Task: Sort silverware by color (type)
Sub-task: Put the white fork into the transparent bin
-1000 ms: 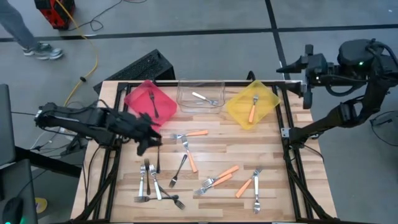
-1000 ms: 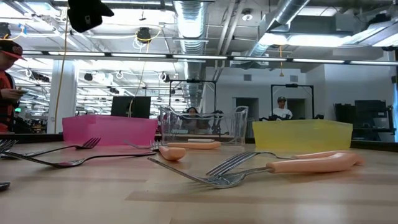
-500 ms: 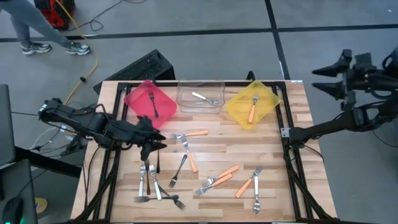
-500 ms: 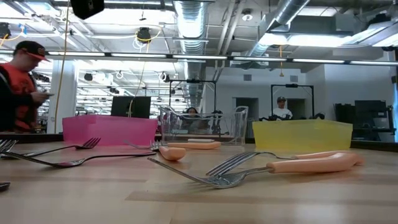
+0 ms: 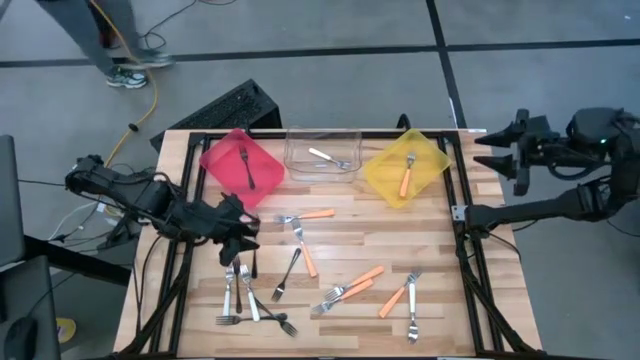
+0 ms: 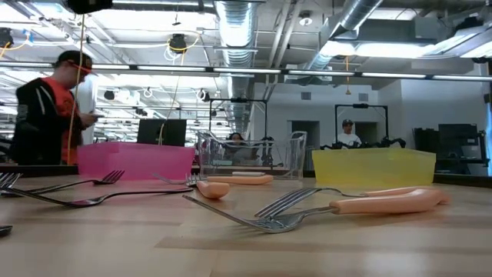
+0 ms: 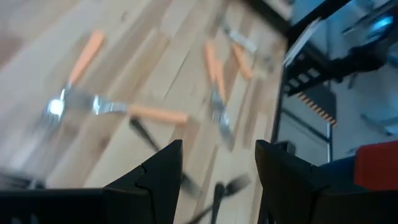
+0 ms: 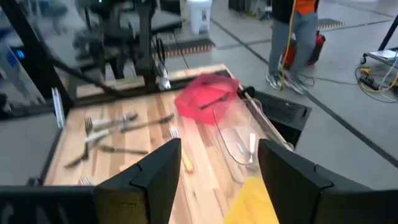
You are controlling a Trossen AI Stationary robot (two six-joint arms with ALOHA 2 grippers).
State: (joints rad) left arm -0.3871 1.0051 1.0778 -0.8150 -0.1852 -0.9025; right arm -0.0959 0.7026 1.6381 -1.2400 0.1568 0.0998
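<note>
Wooden slatted table [image 5: 440, 260] stands on a grey floor, with a black box [image 5: 228, 106] lying just beyond its far-left corner. Along the far edge sit three square bins: a red bin [image 5: 222, 160] holding one dark fork [image 5: 247, 167], a clear bin [image 5: 322, 141] holding one silver fork [image 5: 329, 158], and a yellow bin [image 5: 385, 172] holding one orange-handled fork [image 5: 408, 174]. Loose forks [image 5: 297, 270] of all three kinds are scattered over the middle and near part of the table; a dense overlapping cluster lies near-left.

Left gripper [image 5: 237, 236] hovers well above the table's left side, just beyond that cluster, arm reaching in from the left edge. Its jaws stand apart with nothing between them.

Right gripper [image 5: 500, 152] is off the table past the far-right corner, raised, pointing toward the bins, jaws apart and empty.

Table's right half is unobstructed. A person [image 6: 48, 112] stands beyond the table's left end.
</note>
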